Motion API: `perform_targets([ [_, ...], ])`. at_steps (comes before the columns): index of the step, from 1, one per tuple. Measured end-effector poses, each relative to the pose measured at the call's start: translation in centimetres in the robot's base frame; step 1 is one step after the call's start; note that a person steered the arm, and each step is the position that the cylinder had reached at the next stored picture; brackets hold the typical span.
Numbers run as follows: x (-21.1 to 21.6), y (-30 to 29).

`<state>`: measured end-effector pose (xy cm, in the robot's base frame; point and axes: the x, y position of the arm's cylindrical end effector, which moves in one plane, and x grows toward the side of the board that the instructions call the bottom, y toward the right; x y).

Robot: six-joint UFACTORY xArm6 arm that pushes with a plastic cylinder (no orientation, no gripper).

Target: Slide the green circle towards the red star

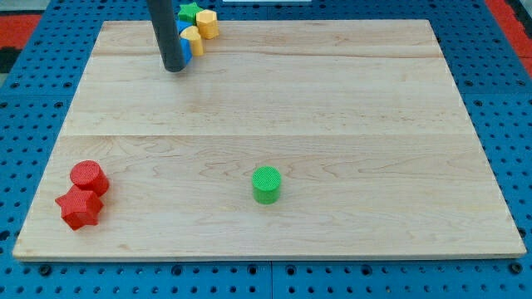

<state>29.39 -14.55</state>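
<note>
The green circle (267,184) is a short green cylinder standing on the wooden board (349,124), a little below the middle. The red star (80,208) lies near the board's bottom left corner, far to the left of the green circle. A red circle (89,177) touches the star on its upper right. My tip (174,68) is at the end of the dark rod near the view's top, left of centre, far above and to the left of the green circle. It touches neither the circle nor the star.
A cluster of blocks sits at the board's top edge just right of my tip: a green star (189,12), a yellow block (206,23), another yellow block (194,40) and a blue block (185,43) partly hidden by the rod. A blue pegboard (507,100) surrounds the board.
</note>
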Motion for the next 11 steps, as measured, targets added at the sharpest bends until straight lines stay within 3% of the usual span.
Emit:
perform_targets([
  [3, -0.5, -1.4],
  [6, 2.9, 4.4],
  [11, 13.8, 15.4],
])
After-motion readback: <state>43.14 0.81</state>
